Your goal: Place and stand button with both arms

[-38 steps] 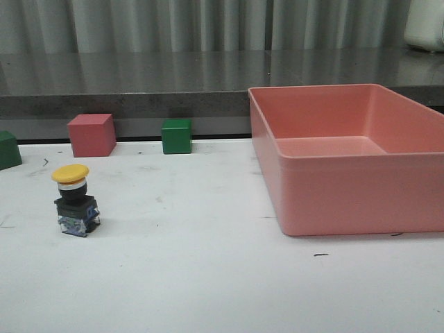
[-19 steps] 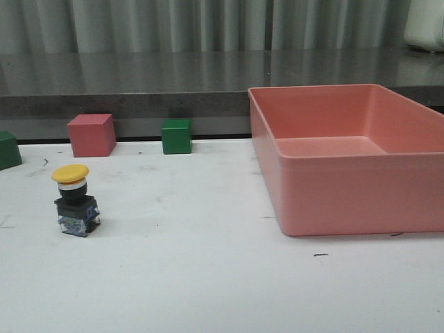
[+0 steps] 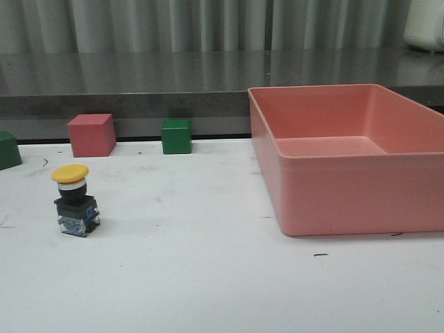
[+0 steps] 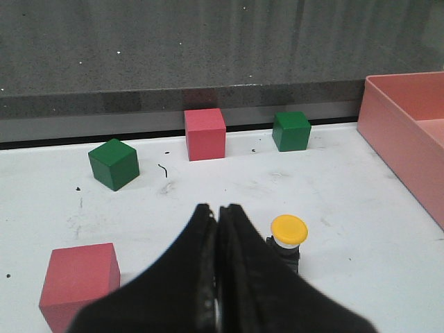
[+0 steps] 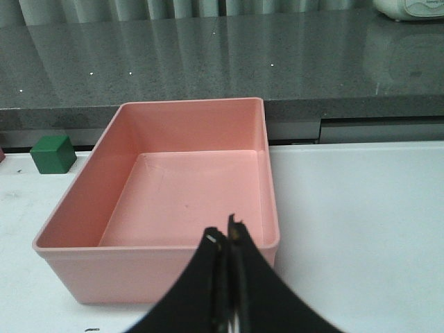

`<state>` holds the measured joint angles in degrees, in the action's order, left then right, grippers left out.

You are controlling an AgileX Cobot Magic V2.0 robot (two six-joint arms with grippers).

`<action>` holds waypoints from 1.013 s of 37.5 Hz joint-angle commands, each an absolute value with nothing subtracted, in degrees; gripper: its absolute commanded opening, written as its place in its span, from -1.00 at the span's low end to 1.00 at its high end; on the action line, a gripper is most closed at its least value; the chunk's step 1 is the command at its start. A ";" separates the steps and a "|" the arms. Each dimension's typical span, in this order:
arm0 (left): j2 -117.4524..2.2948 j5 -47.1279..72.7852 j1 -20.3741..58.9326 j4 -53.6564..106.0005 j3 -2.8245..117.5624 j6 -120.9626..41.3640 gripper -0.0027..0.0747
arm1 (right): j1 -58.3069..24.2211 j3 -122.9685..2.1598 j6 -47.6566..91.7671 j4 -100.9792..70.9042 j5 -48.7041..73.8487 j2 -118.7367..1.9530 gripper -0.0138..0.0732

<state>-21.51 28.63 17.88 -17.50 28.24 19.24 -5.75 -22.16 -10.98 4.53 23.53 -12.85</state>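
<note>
The button (image 3: 74, 202) stands upright on the white table at the left, yellow cap on top, black body and clear bluish base below. In the left wrist view the button (image 4: 287, 233) shows just beside the dark fingers, its body partly hidden behind them. My left gripper (image 4: 217, 208) is shut with nothing in it, held back from the button. My right gripper (image 5: 227, 232) is shut and empty too, held back in front of the pink bin. Neither arm shows in the front view.
A large pink bin (image 3: 313, 201) fills the right side of the table. A pink cube (image 3: 91, 134) and green cubes (image 3: 176, 136) (image 3: 8, 150) line the back edge. Another pink cube (image 4: 78, 283) lies near the left gripper.
</note>
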 commanded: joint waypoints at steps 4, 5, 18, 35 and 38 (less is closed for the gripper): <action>-21.79 24.60 18.09 -17.63 30.18 19.74 -0.98 | -5.37 -23.54 -10.24 5.26 19.16 -13.43 -0.84; -21.79 24.60 18.09 -17.63 30.18 19.74 -0.98 | -5.37 -23.54 -10.24 5.26 19.16 -13.43 -0.84; -21.79 24.35 18.09 -17.96 29.99 19.74 -0.98 | -5.37 -23.54 -10.24 5.26 19.16 -13.43 -0.84; -13.06 14.86 10.89 -2.35 21.93 6.47 -0.98 | -5.37 -23.54 -10.24 5.26 19.16 -13.43 -0.84; -9.76 11.88 8.18 -0.81 19.00 6.44 -0.98 | -5.37 -23.54 -10.24 5.26 19.16 -13.43 -0.84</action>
<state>-12.10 20.16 10.46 -3.85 19.89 8.11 -5.75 -22.16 -10.98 4.53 23.53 -12.85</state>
